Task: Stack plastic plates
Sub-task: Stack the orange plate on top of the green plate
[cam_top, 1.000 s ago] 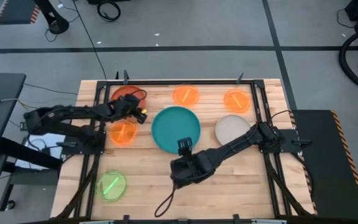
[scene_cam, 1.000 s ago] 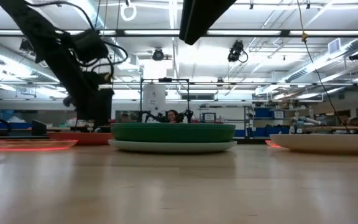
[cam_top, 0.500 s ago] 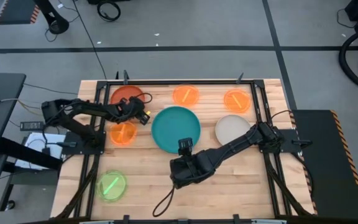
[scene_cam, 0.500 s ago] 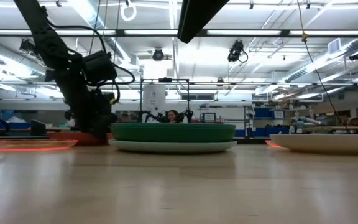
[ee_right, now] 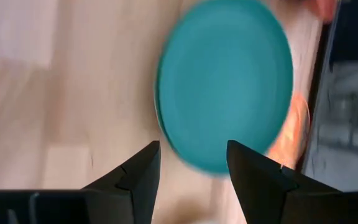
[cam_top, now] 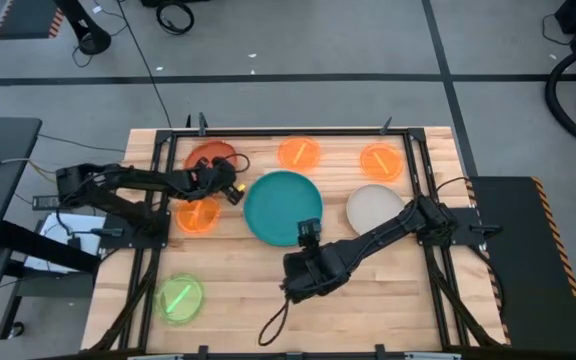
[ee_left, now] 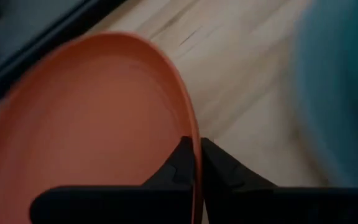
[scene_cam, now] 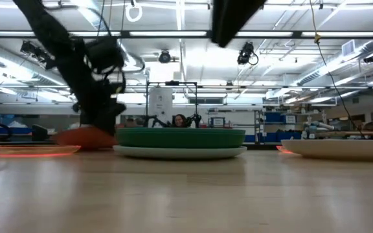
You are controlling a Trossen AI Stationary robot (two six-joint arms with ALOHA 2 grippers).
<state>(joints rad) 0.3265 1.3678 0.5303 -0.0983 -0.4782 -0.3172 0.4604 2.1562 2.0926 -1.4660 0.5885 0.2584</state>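
- Left gripper (ee_left: 194,163) clamped on the rim of the rust-red round plastic plate (cam_top: 205,158), its edge tilted up, back-left of the table.
- Right gripper (ee_right: 191,168) spread, empty, near the teal large plastic plate (cam_top: 282,207) topping the centre stack.
- Step: lifting rust-red plate. Next: carry onto stack, likely.

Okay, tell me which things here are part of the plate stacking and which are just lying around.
Part of the job:
rust-red plate, pinched by the left gripper
teal plate
beige plate
three orange plates
lime green plate
right gripper, open

Lying about:
black cable loop
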